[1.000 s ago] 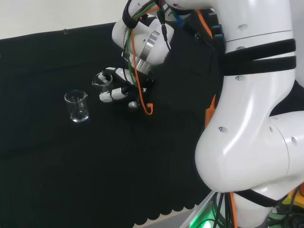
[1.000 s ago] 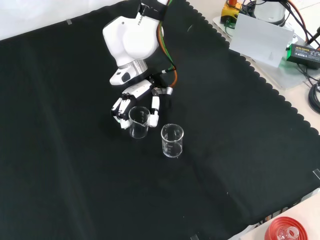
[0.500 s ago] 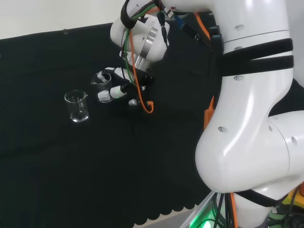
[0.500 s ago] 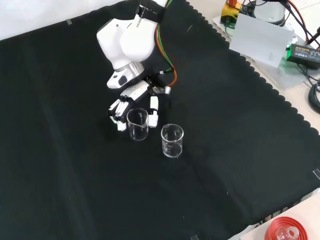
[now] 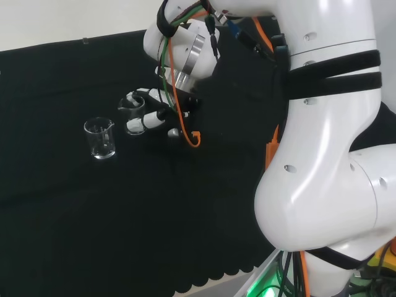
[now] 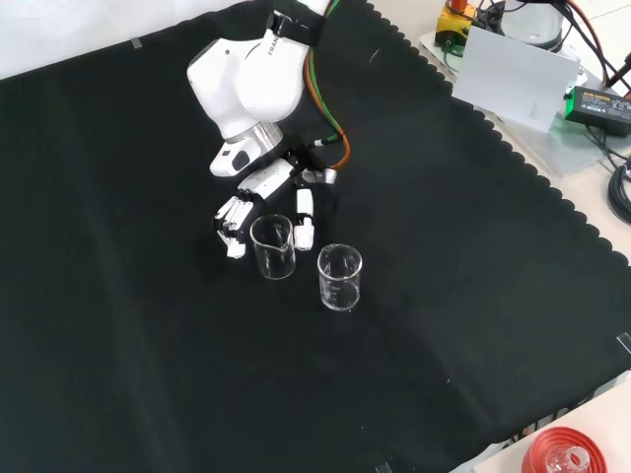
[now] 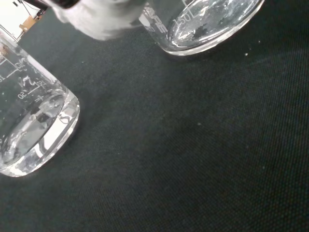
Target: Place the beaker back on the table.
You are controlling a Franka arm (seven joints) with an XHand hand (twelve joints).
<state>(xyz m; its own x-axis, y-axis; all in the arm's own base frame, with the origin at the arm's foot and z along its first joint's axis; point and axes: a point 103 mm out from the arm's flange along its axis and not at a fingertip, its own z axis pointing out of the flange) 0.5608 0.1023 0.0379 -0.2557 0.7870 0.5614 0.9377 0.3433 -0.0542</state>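
A: Eyes on the hand (image 6: 258, 202) in the front view: it hangs low over the black cloth (image 6: 148, 325), fingers (image 6: 233, 219) spread and fairly straight, thumb (image 6: 304, 219) out to one side. Nothing is clamped between them.

B: So it's open. And the beaker (image 6: 273, 246)?

A: Standing upright on the cloth, right in front of the palm, in the gap between the fingers and the thumb. From this angle I can't tell whether a fingertip touches the glass.

B: The head view agrees: the beaker (image 5: 131, 107) sits at the fingertips of the hand (image 5: 148, 117), base down on the cloth.

A: Just past it, on the thumb side in the front view, a second beaker (image 6: 340, 278) stands upright, near the first but apart from it.

B: And the wrist view shows two glass bases flat on the weave, the beaker (image 7: 205, 24) close by the blurred white part of the hand (image 7: 104, 19), the second beaker (image 7: 31, 133) off to the side.
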